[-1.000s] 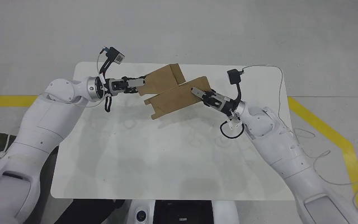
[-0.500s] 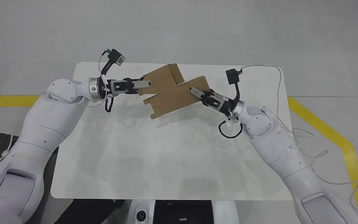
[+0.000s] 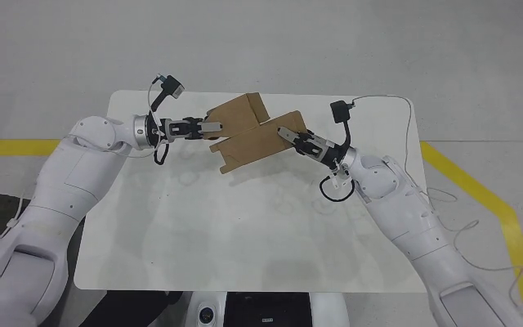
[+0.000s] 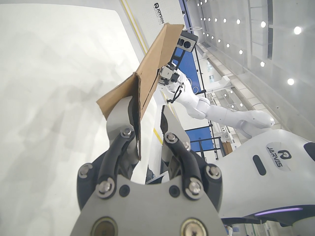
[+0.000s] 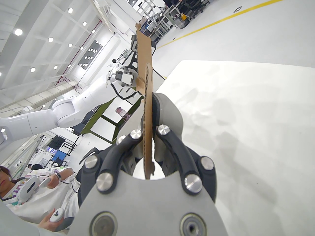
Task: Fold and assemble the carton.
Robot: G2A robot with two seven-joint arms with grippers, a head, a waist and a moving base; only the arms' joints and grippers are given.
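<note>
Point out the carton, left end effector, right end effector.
flat brown cardboard carton (image 3: pixel 253 139), top view, middle of its face.
left end effector (image 3: pixel 216 127), top view, midway between fingertips.
right end effector (image 3: pixel 283 132), top view, midway between fingertips.

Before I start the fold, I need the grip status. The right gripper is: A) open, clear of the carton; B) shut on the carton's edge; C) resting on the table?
B: an edge of the carton sits pinched tight in the right gripper.

White, round-cornered table (image 3: pixel 245 237)
</note>
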